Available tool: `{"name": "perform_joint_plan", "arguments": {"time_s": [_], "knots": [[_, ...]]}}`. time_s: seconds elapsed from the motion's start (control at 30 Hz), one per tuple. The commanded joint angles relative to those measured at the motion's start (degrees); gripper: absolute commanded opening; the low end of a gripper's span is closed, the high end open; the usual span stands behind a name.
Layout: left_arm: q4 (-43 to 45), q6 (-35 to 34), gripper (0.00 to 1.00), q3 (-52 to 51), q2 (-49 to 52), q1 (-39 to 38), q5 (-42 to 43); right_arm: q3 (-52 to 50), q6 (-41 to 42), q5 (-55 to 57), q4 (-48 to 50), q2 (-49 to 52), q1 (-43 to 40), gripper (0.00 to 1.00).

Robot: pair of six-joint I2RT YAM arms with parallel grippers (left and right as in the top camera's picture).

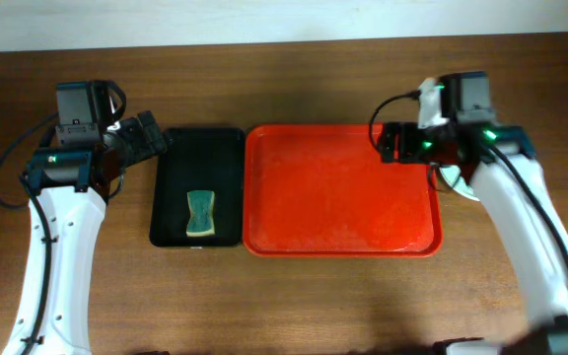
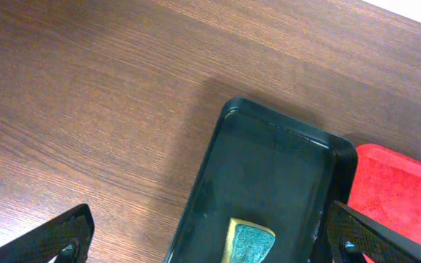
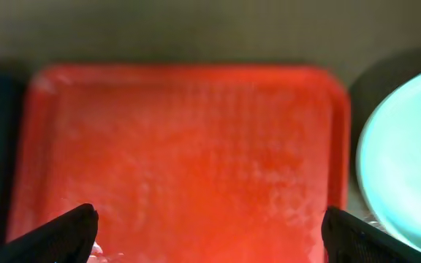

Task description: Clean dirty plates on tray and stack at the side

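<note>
The red tray [image 1: 343,197] lies at the middle of the table with nothing on it, and it fills the right wrist view [image 3: 196,139]. Just past its right rim a pale blue-green plate [image 3: 408,161] rests on the table. From overhead only a pale edge of that plate [image 1: 454,183] shows under the right arm, so I cannot tell how many plates lie there. My right gripper [image 1: 388,143] hovers open and empty over the tray's far right corner [image 3: 210,226]. My left gripper [image 1: 156,138] is open and empty above the black tray's far left corner [image 2: 210,234].
A narrow black tray [image 1: 180,158] sits against the red tray's left side [image 2: 269,168]. A green and yellow sponge [image 1: 200,214] lies in its near half [image 2: 251,245]. Bare wooden table lies all around.
</note>
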Motion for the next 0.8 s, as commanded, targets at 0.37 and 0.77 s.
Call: {"name": "perform_joint_plan", "arguments": {"time_s": [0.37, 0.77], "knots": [[-0.1, -0.5, 0.99, 0.3, 0.0, 0.3, -0.5, 0.0, -0.6, 5.4, 0.0, -28.2, 0.6, 0.98], [-0.1, -0.5, 0.99, 0.3, 0.0, 0.3, -0.5, -11.3, -2.1, 6.0, 0.0, -63.2, 0.6, 0.98]]}}
